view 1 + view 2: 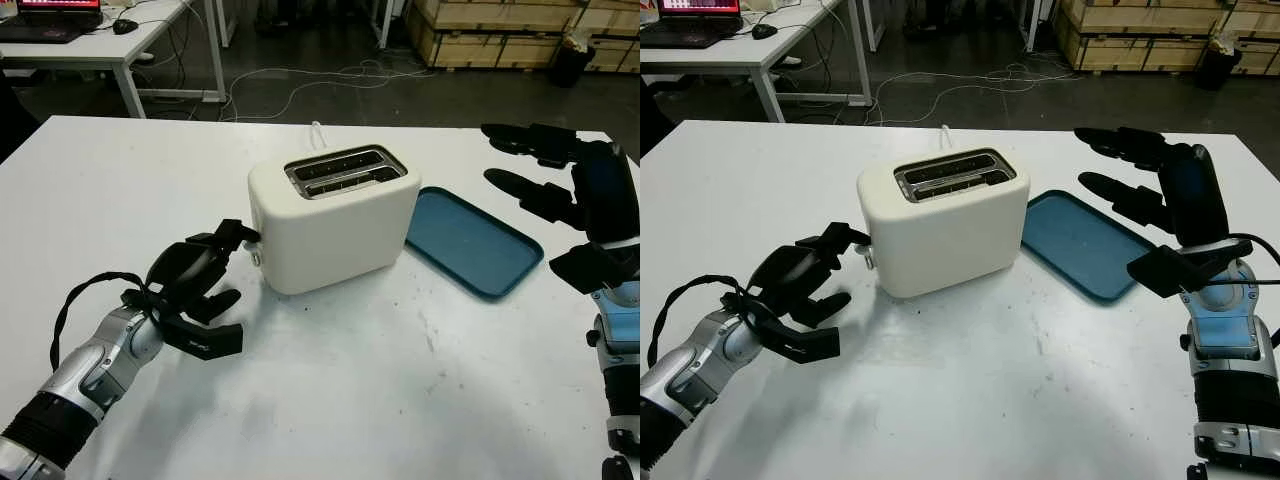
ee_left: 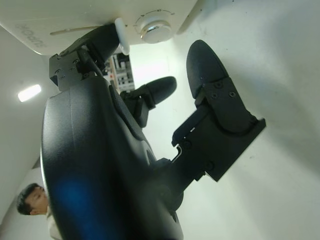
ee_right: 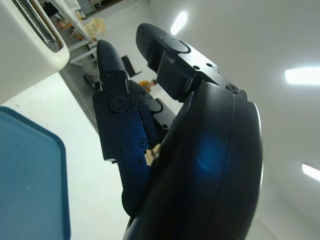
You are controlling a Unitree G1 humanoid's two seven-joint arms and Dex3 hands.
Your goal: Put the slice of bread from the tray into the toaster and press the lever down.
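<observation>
The cream toaster stands on the white counter with the bread slices already sunk in its two top slots, and the blue tray lies bare just beside it on the robot's right. The left hand sits at the toaster's end face, holding nothing, one fingertip touching the white lever next to the round dial. The right hand hovers open above the far right edge of the tray, grasping nothing.
</observation>
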